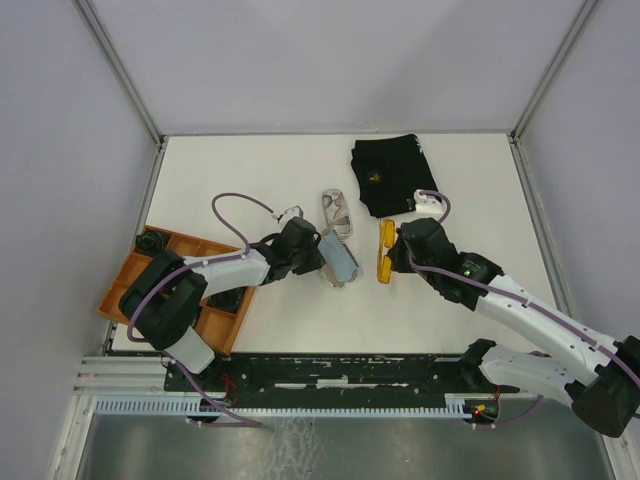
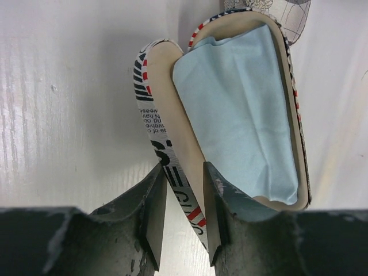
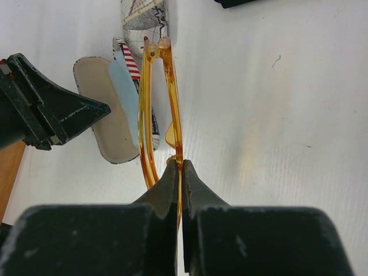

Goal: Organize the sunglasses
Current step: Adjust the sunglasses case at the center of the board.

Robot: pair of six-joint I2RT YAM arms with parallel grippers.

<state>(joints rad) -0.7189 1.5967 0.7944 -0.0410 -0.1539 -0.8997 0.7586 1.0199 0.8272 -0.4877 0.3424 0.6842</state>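
My right gripper is shut on the thin frame of the orange-amber sunglasses, which are held on edge well above the white table. From above, these sunglasses lie right of the open printed glasses case, with the right gripper at their right side. My left gripper is closing on the case's raised lid, one fingertip outside it and one inside. A light blue cloth fills the case's base. From above, the left gripper sits at the case's left edge.
A second printed case lies just behind the open one. A black fabric bag lies at the back right. An orange compartment tray holding dark items sits at the left.
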